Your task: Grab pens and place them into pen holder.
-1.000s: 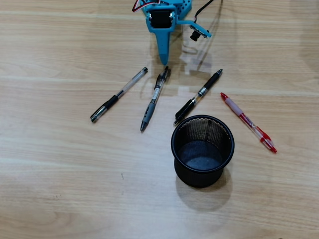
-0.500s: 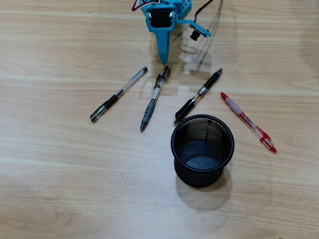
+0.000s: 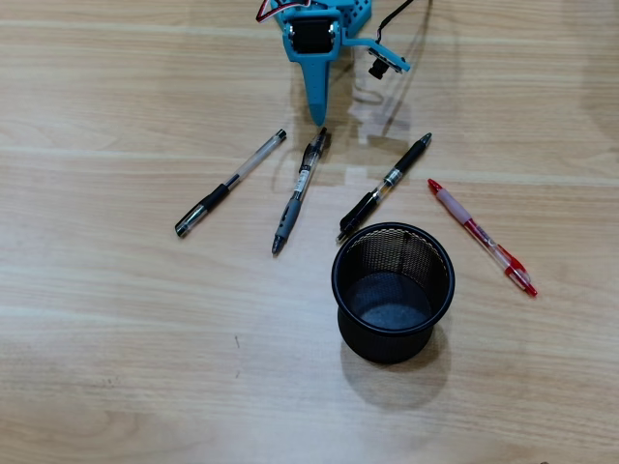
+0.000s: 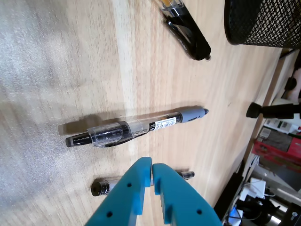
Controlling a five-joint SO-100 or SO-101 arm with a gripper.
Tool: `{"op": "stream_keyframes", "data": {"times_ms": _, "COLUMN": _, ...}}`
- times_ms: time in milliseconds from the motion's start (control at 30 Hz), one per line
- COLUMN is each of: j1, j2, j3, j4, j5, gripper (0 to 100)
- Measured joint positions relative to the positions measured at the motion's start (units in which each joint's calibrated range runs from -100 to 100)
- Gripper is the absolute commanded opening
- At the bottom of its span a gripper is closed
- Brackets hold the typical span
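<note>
Pincer (image 4: 152, 170) tips pressed together, empty, just at 12 o'clock of the middle black pen (image 3: 297, 193) overhead; descending closed, I'd knock it rolling.

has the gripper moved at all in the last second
No. In the overhead view the gripper sits at the same spot just above the middle black pen, with no visible shift.

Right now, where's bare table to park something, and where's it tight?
Free: the table below the leftmost pen and left of the pen holder, plus the far right beyond the red pen. Crowded: the pen fan between the gripper and the holder rim.
</note>
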Motion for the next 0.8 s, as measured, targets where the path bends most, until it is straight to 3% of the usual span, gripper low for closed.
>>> {"op": "stream_keyframes", "data": {"times_ms": 800, "j1": 0.00, "j2": 0.00, "j3": 0.00, "j4": 0.00, "j5": -0.57, "gripper": 2}}
